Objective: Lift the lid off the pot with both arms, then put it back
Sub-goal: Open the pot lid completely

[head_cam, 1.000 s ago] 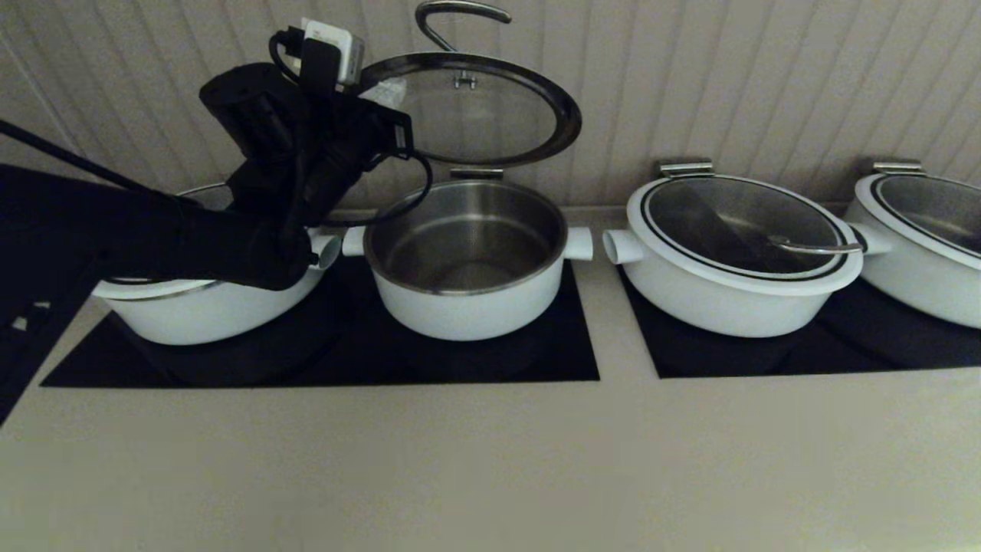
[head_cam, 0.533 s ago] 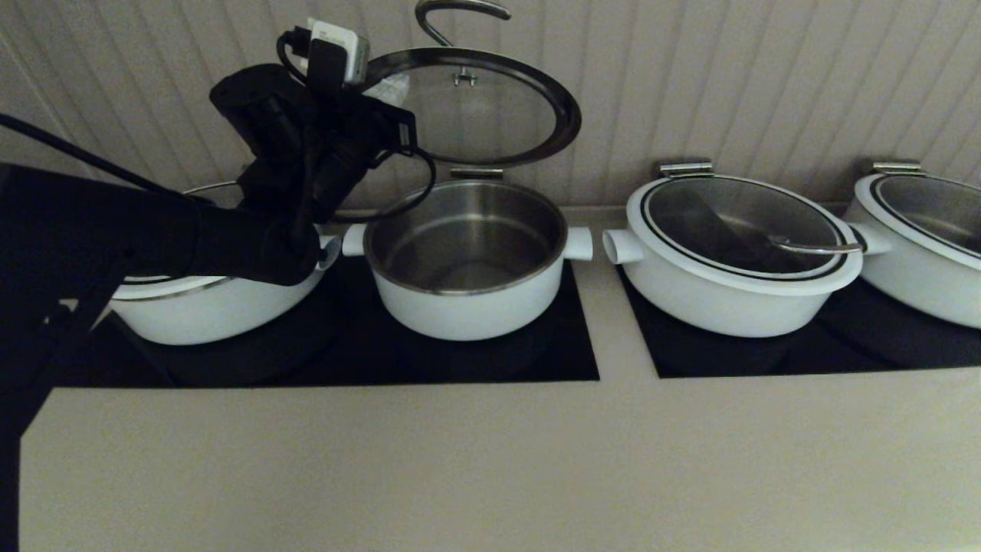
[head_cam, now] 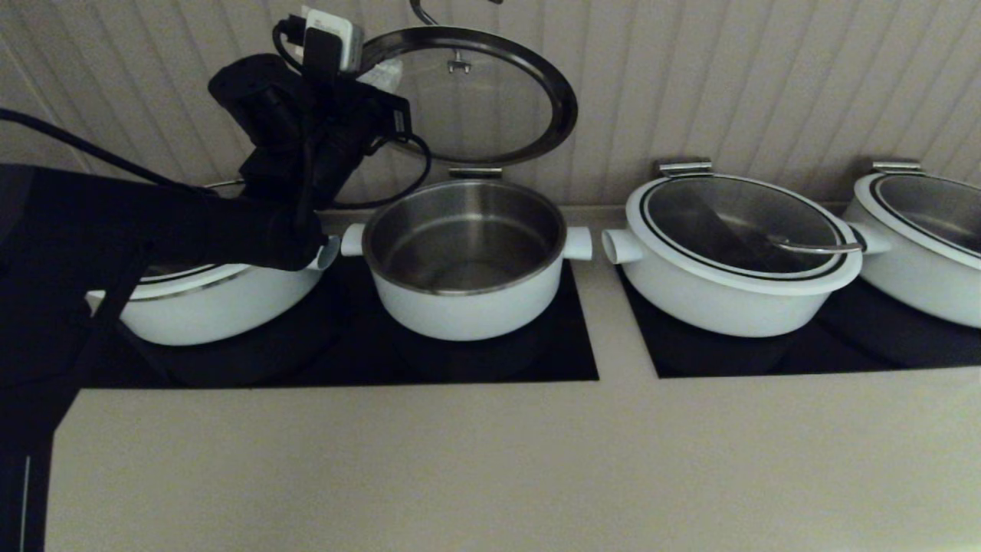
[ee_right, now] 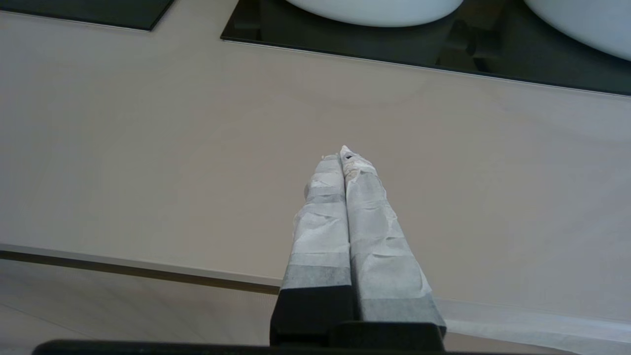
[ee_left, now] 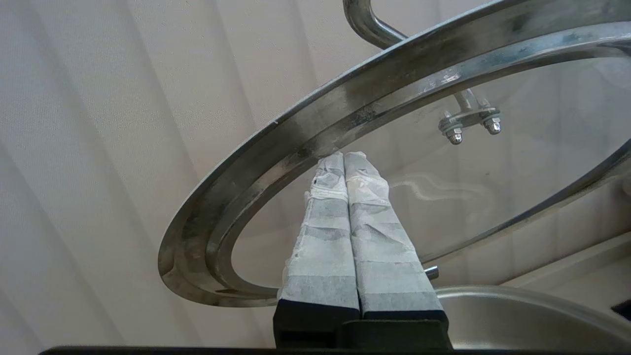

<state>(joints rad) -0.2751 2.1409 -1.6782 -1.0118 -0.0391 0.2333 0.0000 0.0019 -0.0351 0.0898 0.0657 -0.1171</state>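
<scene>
We see our beige counter [head_cam: 475,460] spanning the head view, with black cooktop panels [head_cam: 567,360] set into it. Our left arm [head_cam: 191,230] reaches in from nine o'clock across a wide white pot [head_cam: 222,307] and rises toward eleven o'clock. The pot [head_cam: 467,257] sits open at centre, steel lining bare, side stubs at three and nine o'clock. At three o'clock of it stands a wider covered pot [head_cam: 736,261], and another [head_cam: 927,245] at the frame's edge. The lid [head_cam: 475,96] is tilted up at twelve o'clock above the pot, hinged at its back edge, underside facing us. Our left gripper [ee_left: 343,158] has its taped fingers pressed together, tips against the lid's steel rim underside. Our right gripper [ee_right: 342,153], fingers also together and empty, hangs over the counter's near edge.
</scene>
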